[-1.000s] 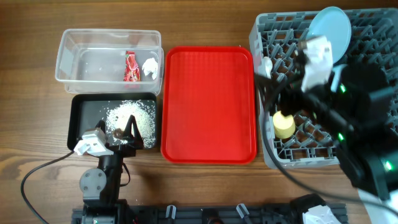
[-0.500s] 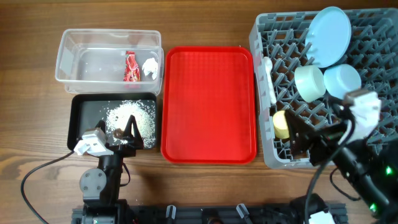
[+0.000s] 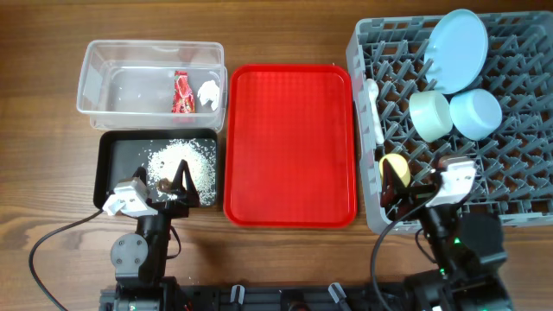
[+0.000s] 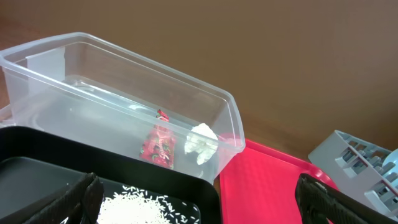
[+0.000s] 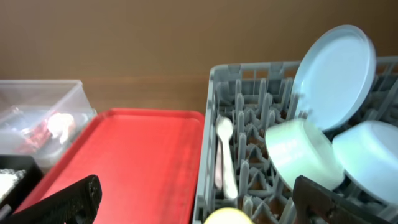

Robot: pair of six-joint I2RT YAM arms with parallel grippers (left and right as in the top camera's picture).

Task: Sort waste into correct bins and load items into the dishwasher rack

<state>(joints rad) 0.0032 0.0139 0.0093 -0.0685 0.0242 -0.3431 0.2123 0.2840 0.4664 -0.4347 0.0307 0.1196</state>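
Right wrist view crops the yellow cup [image 5: 228,217] to a sliver.

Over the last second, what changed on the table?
The right gripper withdrew from above the dishwasher rack to its near edge, beside the yellow cup, jaws open. That uncovered the mint green bowl and pale blue bowl. The left gripper, open over the black tray, and everything else stayed put.
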